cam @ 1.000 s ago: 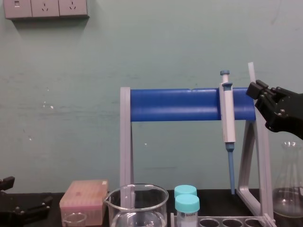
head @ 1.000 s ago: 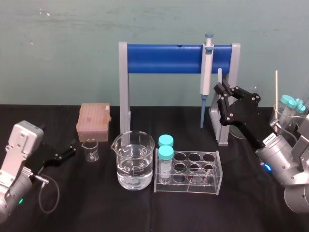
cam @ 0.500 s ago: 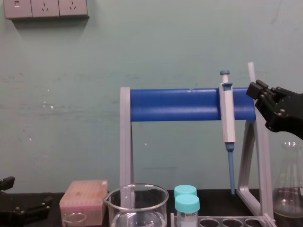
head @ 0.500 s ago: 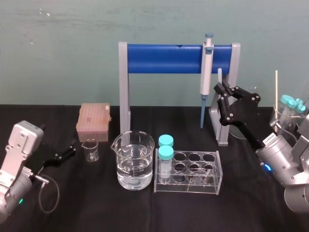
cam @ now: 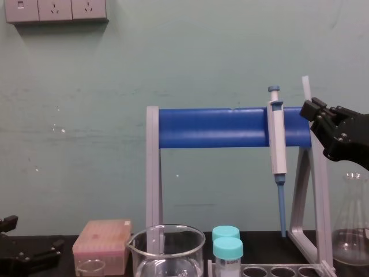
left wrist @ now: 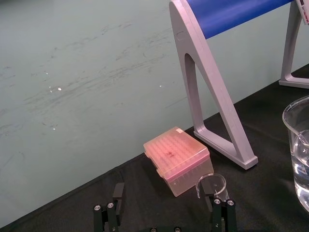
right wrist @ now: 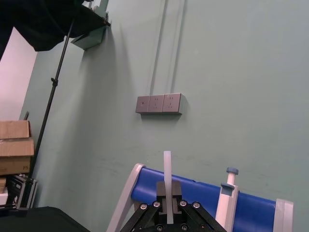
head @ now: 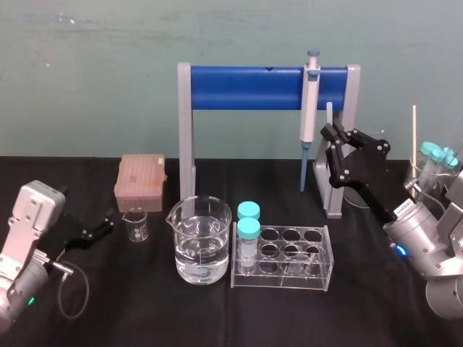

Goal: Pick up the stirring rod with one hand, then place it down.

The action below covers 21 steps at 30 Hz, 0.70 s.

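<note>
The black counter [head: 145, 311] carries a grey-legged stand [head: 246, 88] with a blue crossbar toward its far edge. The left pincer [left wrist: 164, 218], black with jointed angular fingers, sits low near the counter's left edge, released, its fingers spread apart. The right pincer [head: 331, 139] hangs raised near the far right corner, just beside the stand's right leg, clenched on the long, thin, translucent whitish glass stirring rod [right wrist: 167, 186]. The rod stands upright, its top end above the fingertips.

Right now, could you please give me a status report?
Right pincer shut on stirring rod, upright, raised. Left pincer open, parked low. Close by rod: pipette and stand.
</note>
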Tool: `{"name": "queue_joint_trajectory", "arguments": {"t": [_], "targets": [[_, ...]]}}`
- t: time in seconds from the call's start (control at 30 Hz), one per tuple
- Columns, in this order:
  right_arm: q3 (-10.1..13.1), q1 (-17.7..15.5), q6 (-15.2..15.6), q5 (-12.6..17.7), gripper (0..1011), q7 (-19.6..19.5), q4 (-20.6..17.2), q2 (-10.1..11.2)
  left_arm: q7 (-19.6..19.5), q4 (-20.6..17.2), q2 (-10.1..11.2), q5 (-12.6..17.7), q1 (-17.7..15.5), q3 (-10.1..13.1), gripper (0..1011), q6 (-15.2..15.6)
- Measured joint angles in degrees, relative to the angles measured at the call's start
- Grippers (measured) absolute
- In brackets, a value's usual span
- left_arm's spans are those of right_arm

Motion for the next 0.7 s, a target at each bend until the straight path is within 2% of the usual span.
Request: {"name": "queue_joint_trajectory", "arguments": {"t": [0.7], "targets": [[0.0, 0.0, 0.0, 0.0, 60, 0.0, 0.0, 0.0, 0.0, 0.0, 0.0, 0.0, 0.0, 0.0, 1000, 0.0]]}}
